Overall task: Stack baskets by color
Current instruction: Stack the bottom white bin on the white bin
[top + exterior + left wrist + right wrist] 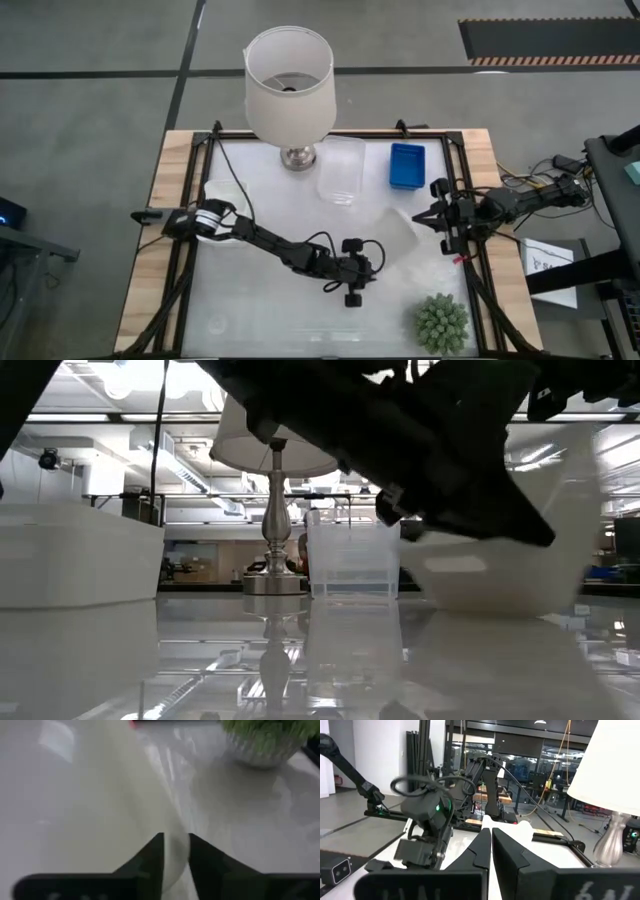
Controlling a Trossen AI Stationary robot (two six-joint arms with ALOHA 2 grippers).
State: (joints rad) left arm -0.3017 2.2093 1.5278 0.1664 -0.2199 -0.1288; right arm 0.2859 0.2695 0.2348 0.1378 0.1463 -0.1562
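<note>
White tabletop [250,300] fills the frame, a spiky plant [441,322] at its near right corner. Just beyond, the left gripper [175,851] has its fingers pinched narrow on the rim of a white basket [400,240] mid-table. Beside it the right gripper [491,847] waits, fingers pressed together. Farther back stand a clear basket [340,172], a blue basket [406,166] and a lamp [290,85].

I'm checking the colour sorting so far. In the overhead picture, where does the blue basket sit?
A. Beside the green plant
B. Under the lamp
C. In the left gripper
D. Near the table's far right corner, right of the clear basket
D: the blue basket lies near the far right corner, right of the clear basket, apart from lamp and plant.
</note>
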